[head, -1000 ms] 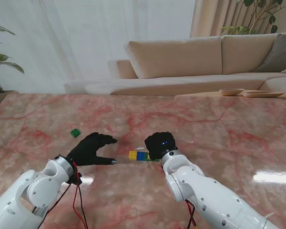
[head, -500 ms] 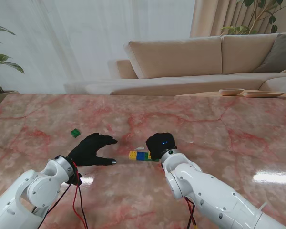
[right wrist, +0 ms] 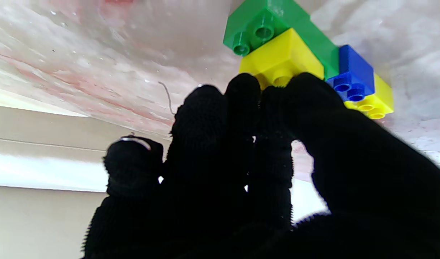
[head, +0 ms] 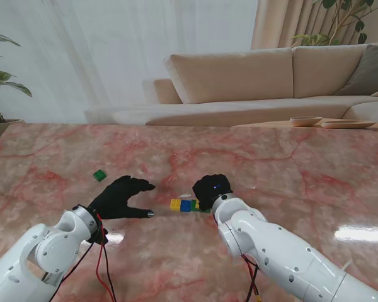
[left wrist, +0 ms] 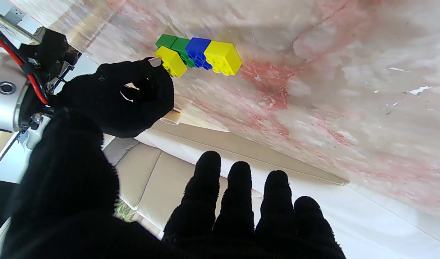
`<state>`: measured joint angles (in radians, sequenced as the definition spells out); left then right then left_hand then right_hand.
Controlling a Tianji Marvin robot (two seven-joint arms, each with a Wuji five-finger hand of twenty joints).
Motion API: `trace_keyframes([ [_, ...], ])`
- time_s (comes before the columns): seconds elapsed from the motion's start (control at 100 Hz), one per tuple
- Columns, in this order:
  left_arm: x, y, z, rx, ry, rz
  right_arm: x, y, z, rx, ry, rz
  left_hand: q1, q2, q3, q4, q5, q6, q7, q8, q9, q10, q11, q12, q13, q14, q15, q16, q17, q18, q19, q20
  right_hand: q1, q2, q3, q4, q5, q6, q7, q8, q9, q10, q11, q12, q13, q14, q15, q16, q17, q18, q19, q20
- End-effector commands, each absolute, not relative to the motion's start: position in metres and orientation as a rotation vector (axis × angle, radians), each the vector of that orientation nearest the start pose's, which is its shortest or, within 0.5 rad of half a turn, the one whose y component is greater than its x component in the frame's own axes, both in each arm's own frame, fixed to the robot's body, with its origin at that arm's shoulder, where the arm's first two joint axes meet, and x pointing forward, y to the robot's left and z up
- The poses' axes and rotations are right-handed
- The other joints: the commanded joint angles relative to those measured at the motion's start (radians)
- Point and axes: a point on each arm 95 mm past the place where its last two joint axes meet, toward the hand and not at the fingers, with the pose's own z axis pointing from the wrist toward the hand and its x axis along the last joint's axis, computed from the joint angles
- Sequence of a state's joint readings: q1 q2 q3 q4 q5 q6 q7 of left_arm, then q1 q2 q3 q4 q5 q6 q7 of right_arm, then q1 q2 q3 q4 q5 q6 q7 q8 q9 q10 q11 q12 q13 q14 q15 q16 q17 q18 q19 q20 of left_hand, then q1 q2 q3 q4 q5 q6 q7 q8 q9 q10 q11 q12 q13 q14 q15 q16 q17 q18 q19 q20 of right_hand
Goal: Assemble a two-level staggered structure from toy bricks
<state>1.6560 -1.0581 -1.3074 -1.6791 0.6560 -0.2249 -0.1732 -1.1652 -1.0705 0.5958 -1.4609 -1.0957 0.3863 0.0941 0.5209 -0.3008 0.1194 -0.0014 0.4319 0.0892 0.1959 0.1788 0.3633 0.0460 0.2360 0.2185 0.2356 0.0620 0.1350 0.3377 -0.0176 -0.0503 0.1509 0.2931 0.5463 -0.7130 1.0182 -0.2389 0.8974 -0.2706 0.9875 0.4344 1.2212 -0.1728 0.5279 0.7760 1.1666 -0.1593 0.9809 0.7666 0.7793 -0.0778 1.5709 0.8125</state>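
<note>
A row of bricks lies on the marble table: yellow (head: 175, 204), blue (head: 186, 205) and green (head: 195, 205). The wrist views show a second yellow brick (right wrist: 281, 59) sitting on top of the green brick (right wrist: 263, 28), offset so that two green studs stay bare. My right hand (head: 211, 190) is over that end of the row, its fingertips (right wrist: 241, 90) and thumb closed on the upper yellow brick (left wrist: 170, 61). My left hand (head: 123, 196) rests to the left of the row, open with fingers spread and holding nothing. A loose green brick (head: 99, 175) lies farther from me, to the left.
The table's far edge (head: 176, 126) runs in front of a beige sofa (head: 239, 82). Two bowls (head: 331, 122) sit at the far right. Red and black cables (head: 101, 264) hang from my left wrist.
My right forearm has shifted slightly while the hand stays on the upper yellow brick. The left hand and the bricks have not moved.
</note>
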Motion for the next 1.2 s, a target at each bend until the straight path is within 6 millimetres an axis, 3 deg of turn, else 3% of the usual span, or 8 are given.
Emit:
trace_keyframes([
  [0.0, 0.374, 0.007, -0.323, -1.466, 1.613, -1.759, 0.422, 0.103, -0.352, 0.975, 1.798, 1.11, -0.006, 0.04, 0.023, 0.006, 0.001, 0.007, -0.014, -0.012, -0.037, -0.006, -0.023, -0.013, -0.037, -0.051, -0.029, -0.012, -0.004, -0.047, -0.033, 0.012, 0.012, -0.018, 0.076, -0.037, -0.004, -0.009, -0.055, -0.037, 0.001, 0.025, -0.016, 0.001, -0.026, -0.004, -0.007, 0.015, -0.012, 0.001, 0.022, 0.013],
  [0.09, 0.373, 0.007, -0.323, -1.468, 1.616, -1.758, 0.423, 0.103, -0.352, 0.983, 1.826, 1.093, -0.006, 0.039, 0.025, 0.006, 0.001, 0.007, -0.013, -0.011, -0.036, -0.004, -0.022, -0.013, -0.036, -0.05, -0.029, -0.012, -0.004, -0.047, -0.034, 0.013, 0.004, -0.003, 0.097, -0.043, -0.025, -0.01, -0.062, -0.032, -0.022, 0.036, -0.023, 0.011, -0.051, -0.007, -0.014, 0.016, -0.036, -0.006, 0.01, 0.019],
  [0.42, 0.372, 0.008, -0.323, -1.473, 1.614, -1.756, 0.425, 0.105, -0.354, 0.959, 1.879, 1.069, -0.007, 0.041, 0.033, 0.008, 0.002, 0.007, -0.012, -0.01, -0.036, -0.004, -0.022, -0.013, -0.036, -0.051, -0.029, -0.012, -0.004, -0.048, -0.037, 0.014, 0.0, 0.018, 0.083, -0.044, -0.034, -0.022, -0.076, -0.02, -0.039, 0.018, -0.014, 0.043, -0.084, -0.015, 0.007, 0.03, -0.065, -0.018, 0.004, 0.038],
  [0.92, 0.371, 0.01, -0.324, -1.476, 1.619, -1.748, 0.418, 0.105, -0.375, 0.995, 1.944, 1.034, -0.012, 0.041, 0.038, 0.007, 0.001, 0.006, -0.01, -0.008, -0.035, -0.004, -0.021, -0.013, -0.035, -0.051, -0.028, -0.011, -0.004, -0.047, -0.038, 0.016, 0.006, 0.022, 0.074, -0.045, -0.015, -0.019, -0.072, -0.031, -0.024, 0.018, -0.016, 0.029, -0.076, -0.006, 0.008, 0.028, -0.063, -0.015, 0.001, 0.045],
  [1.19, 0.371, 0.008, -0.323, -1.474, 1.621, -1.757, 0.414, 0.105, -0.373, 0.948, 1.918, 1.096, -0.012, 0.04, 0.041, 0.006, 0.0, 0.005, -0.01, -0.009, -0.037, -0.007, -0.022, -0.013, -0.036, -0.051, -0.029, -0.011, -0.004, -0.047, -0.039, 0.017, 0.003, 0.025, 0.076, -0.046, -0.034, -0.027, -0.077, -0.031, -0.044, 0.006, -0.029, 0.024, -0.1, -0.011, -0.016, 0.02, -0.077, -0.018, -0.017, 0.042],
])
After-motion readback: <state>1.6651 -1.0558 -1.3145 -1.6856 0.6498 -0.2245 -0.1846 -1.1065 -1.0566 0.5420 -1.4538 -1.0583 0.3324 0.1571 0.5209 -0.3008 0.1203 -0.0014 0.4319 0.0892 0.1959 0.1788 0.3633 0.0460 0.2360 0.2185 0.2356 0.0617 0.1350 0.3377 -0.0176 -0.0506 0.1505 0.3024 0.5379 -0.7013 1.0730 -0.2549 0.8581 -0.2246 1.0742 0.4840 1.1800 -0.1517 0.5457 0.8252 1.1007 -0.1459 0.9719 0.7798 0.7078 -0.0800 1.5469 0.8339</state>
